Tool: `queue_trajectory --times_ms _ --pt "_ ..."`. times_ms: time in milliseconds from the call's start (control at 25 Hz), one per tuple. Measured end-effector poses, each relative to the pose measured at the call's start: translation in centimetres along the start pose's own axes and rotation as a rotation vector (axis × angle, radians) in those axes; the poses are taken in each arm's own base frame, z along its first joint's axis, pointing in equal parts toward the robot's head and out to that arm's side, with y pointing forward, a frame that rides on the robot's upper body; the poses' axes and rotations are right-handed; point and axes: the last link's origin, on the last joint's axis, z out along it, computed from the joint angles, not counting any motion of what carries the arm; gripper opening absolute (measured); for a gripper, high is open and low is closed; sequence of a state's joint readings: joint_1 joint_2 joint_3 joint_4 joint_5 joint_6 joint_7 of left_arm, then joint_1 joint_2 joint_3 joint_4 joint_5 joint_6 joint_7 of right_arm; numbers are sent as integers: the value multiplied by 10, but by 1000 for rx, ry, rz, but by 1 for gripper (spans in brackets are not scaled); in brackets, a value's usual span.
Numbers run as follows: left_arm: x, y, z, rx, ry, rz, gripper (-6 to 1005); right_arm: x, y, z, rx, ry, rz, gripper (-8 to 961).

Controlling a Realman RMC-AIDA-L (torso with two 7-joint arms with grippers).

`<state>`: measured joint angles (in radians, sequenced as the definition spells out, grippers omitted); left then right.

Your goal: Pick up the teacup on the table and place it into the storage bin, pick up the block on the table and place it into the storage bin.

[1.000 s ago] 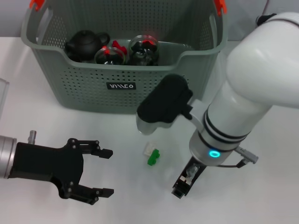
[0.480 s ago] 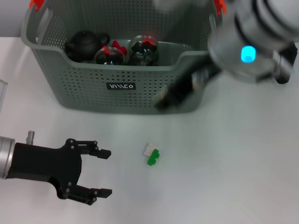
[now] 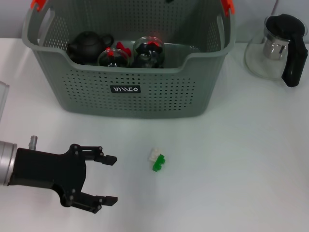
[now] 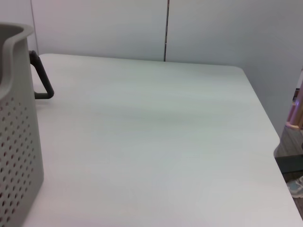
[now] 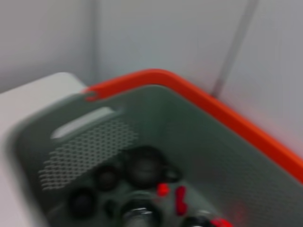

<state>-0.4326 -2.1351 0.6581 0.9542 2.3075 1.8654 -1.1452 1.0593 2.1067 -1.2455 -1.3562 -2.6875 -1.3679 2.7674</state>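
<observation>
- Right arm: gone from above the desk (image 3: 251, 159) since a second ago; claw unseen, state unknown.
- Left claw (image 3: 104, 179): wide open, empty, beside block (image 3: 157, 160).
- Storage bin (image 3: 130, 92): behind block.
- Risk: small block may skid or slip when pinched.

The light is bright and even, and it seems to come from above. The white worktop (image 3: 231, 159) is almost washed out in the head view, and shadows on it are very soft; only a faint one lies under the storage bin (image 3: 128, 92). Small highlights shine on the glass jug (image 3: 270, 50) at the far right. The head view is sharp. The left wrist view is clear but pale and low in contrast. The right wrist view is strongly blurred: the bin's orange rim and the dark things inside are smeared.
</observation>
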Motion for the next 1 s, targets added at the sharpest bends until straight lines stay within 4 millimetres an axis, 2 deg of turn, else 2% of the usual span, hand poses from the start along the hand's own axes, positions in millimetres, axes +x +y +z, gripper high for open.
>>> queue_trajectory --times_ms 280,480,600,720,1000 --pt "0 0 0 -2 2 -2 859 10 -32 16 81 -8 63 450" --pt "0 0 0 -3 2 -2 859 3 -34 12 102 -42 46 608" --pt "0 0 -1 -3 1 -3 859 1 -25 6 57 -48 22 734" --pt "0 0 -1 -2 0 -3 859 8 -9 0 -58 -11 -1 876" --pt "0 0 -1 0 0 -4 859 34 42 -23 -327 93 -84 915"
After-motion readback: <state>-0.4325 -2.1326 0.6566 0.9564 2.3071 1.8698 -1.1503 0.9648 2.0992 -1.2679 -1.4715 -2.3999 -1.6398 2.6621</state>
